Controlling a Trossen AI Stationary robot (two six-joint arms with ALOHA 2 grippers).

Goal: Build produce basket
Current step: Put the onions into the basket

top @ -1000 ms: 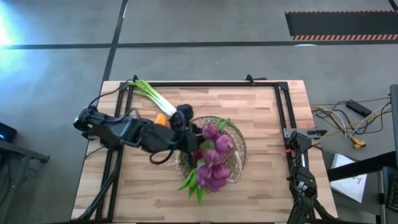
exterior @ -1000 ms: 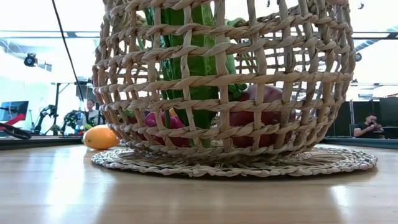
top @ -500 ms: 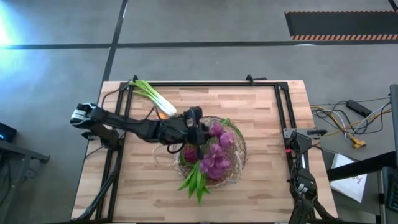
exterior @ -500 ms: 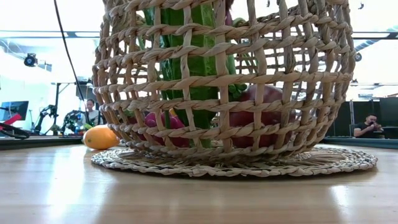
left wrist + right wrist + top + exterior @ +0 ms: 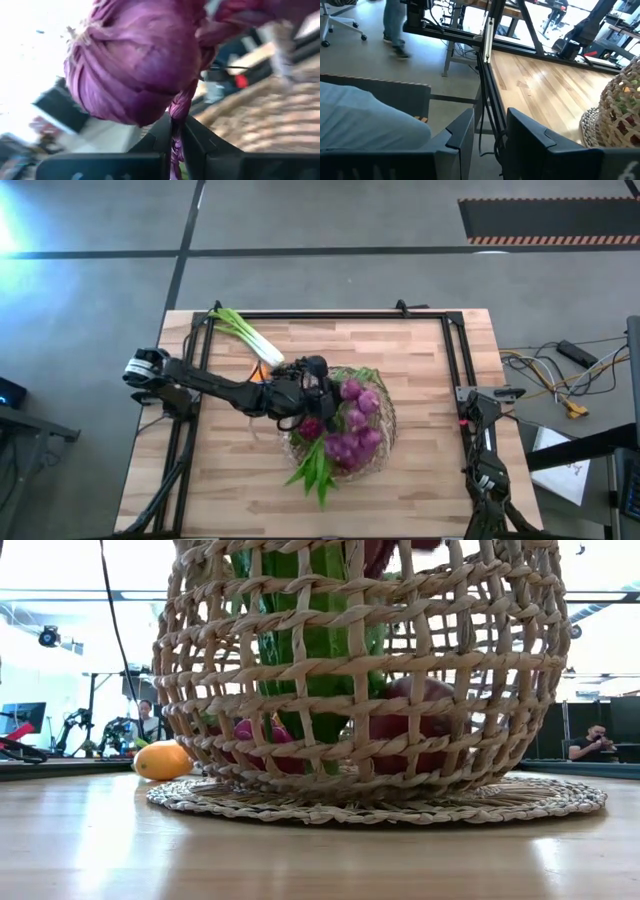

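Observation:
A purple bunch (image 5: 352, 425) of braided bulbs lies over the mouth of the wicker basket (image 5: 383, 412) at the table's middle, with long green leaves (image 5: 314, 466) sticking out over the near rim. My left gripper (image 5: 322, 383) reaches in from the left and is shut on the bunch, whose bulb (image 5: 132, 70) fills the left wrist view. Seen from table height, the basket (image 5: 360, 670) holds green leaves and red pieces. A leek (image 5: 245, 336) and an orange piece (image 5: 258, 372) lie on the table left of the basket. My right gripper (image 5: 490, 132) is open at the table's right edge. My left gripper (image 5: 176, 127) pinches the bunch's purple braided stalk (image 5: 180, 106) between its two fingers (image 5: 159, 139), just below a large bulb. The fingers come from the table's left. The bulbs spread away from the fingers over the basket's mouth; whether they rest on what lies inside, I cannot tell.
The basket stands on a round woven mat (image 5: 560, 802). A black frame (image 5: 455, 350) runs along the table's far and side edges. Bare wood shows near the front edge and right of the basket. People and gear stand in the room behind.
My left gripper has moved toward the table's right, staying over the basket's mouth, still shut on the bunch. The purple bunch has shifted with it toward the right and far side, and a purple-red part now shows at the basket's top in the low view.

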